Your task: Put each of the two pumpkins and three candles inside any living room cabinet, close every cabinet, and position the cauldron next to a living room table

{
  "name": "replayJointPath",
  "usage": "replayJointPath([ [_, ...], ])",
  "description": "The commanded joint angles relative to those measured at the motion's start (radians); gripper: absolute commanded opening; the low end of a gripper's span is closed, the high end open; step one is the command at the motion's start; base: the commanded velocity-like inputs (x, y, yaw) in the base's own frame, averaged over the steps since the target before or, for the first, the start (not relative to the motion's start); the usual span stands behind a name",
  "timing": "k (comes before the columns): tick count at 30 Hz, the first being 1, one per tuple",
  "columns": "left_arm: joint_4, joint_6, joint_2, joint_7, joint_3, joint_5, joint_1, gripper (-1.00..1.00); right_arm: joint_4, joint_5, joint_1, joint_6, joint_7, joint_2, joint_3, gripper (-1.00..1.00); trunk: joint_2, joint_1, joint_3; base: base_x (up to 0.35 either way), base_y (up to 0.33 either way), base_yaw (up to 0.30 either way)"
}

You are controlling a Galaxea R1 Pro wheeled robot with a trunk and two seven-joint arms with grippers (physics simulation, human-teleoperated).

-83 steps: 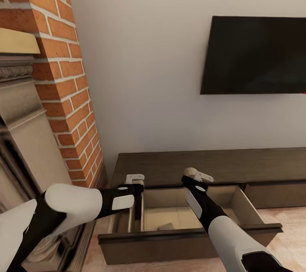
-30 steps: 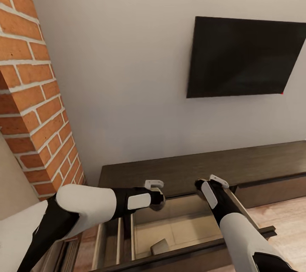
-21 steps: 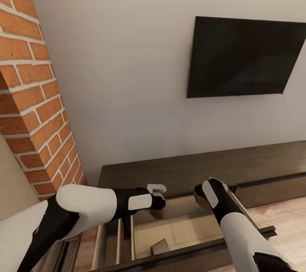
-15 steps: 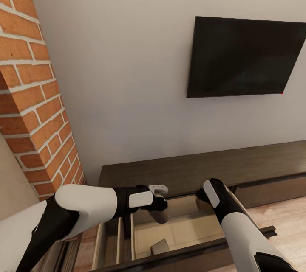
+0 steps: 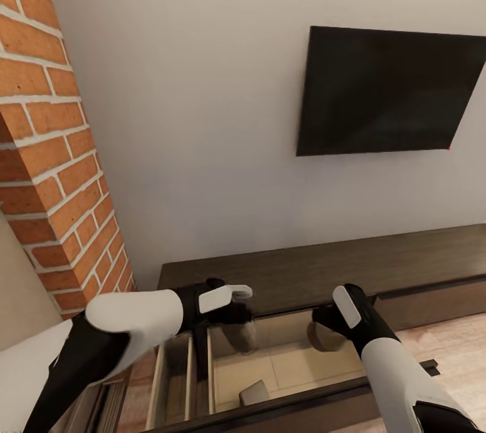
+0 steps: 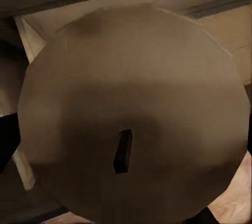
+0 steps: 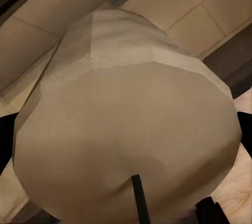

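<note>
Over the open drawer of the dark-brown TV cabinet, both arms hang w/ a candle each. Left tool is clamped on one candle, held above the drawer's back-left part, just beside the divider. In left wrist view this candle's pale flat top w/ a short dark wick fills most of the frame, tan drawer floor behind it. Right tool is clamped on the other candle, which hangs just below and in front of the tool, over the drawer's back-right part, near the side wall. Right wrist view: this candle seen end-on and a bit tilted, wick at its near edge, tan panels of the drawer beyond.

A third candle lies on the drawer floor, well apart from both tools, close to the drawer's front panel and toward the robot.

Above the cabinet: black wall TV on a pale wall. Brick fireplace off to the left tool's outer side. Light wood floor beside the right arm.
</note>
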State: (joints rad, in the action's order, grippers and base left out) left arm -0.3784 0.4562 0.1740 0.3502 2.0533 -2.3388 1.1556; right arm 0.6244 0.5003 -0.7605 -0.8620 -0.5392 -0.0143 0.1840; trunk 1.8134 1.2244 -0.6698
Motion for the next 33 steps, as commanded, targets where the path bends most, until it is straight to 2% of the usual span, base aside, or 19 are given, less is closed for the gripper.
replayJointPath([
  [1,0.016,0.011,0.001,-0.004,-0.006,-0.017,0.001,-1.00,0.001,0.012,-0.001,0.000,-0.007,-0.001,0.003,-1.00,0.001,0.000,-0.001,0.000,0.000,0.000],
  [4,0.096,0.042,0.001,-0.069,-0.022,-0.017,0.002,-1.00,0.001,0.008,0.000,0.014,0.041,-0.001,-0.006,-1.00,0.001,0.000,-0.001,0.000,0.000,0.000],
  [7,0.122,0.047,0.001,-0.108,-0.026,-0.017,0.002,-1.00,-0.006,-0.017,0.000,0.059,0.074,-0.002,-0.043,-1.00,0.001,0.000,-0.001,0.000,0.000,0.000],
  [8,0.126,0.049,0.001,-0.116,-0.028,-0.007,0.002,-1.00,-0.009,-0.030,0.000,0.074,0.081,-0.002,-0.056,-1.00,0.001,0.000,-0.001,0.000,0.000,0.000],
  [11,0.130,0.056,0.001,-0.126,-0.031,0.017,0.002,-1.00,-0.021,-0.047,-0.002,0.087,0.086,-0.002,-0.072,-1.00,0.001,0.000,-0.001,0.000,0.000,0.000],
  [18,0.114,0.070,0.001,-0.130,-0.033,0.029,0.002,-1.00,-0.054,-0.057,-0.015,0.074,0.087,-0.008,-0.081,-1.00,0.001,0.000,-0.001,0.000,0.000,0.000],
  [23,0.093,0.069,0.001,-0.133,-0.032,0.032,0.002,-1.00,-0.058,-0.060,-0.031,0.030,0.087,-0.012,-0.084,-1.00,0.001,0.000,-0.001,0.000,0.000,0.000],
  [26,0.051,0.062,0.001,-0.134,-0.031,0.049,0.002,-1.00,-0.057,-0.071,-0.034,0.000,0.087,-0.017,-0.086,-1.00,0.001,0.000,-0.001,0.000,0.000,0.000],
  [28,0.011,0.059,0.001,-0.134,-0.030,0.092,0.002,-1.00,-0.054,-0.085,-0.035,-0.034,0.088,-0.022,-0.087,-1.00,0.001,0.000,-0.001,0.000,0.000,0.000],
  [29,-0.028,0.055,0.001,-0.134,-0.030,0.156,0.002,-1.00,-0.051,-0.094,-0.035,-0.064,0.091,-0.024,-0.087,-1.00,0.001,0.000,-0.001,0.000,0.000,0.000],
  [30,-0.040,0.053,0.001,-0.134,-0.030,0.180,0.002,-1.00,-0.050,-0.096,-0.035,-0.073,0.091,-0.025,-0.087,-1.00,0.001,0.000,-0.001,0.000,0.000,0.000],
  [33,-0.056,0.051,0.001,-0.133,-0.030,0.222,0.002,-1.00,-0.048,-0.100,-0.036,-0.085,0.091,-0.025,-0.088,-1.00,0.001,0.000,-0.001,0.000,0.000,0.000],
])
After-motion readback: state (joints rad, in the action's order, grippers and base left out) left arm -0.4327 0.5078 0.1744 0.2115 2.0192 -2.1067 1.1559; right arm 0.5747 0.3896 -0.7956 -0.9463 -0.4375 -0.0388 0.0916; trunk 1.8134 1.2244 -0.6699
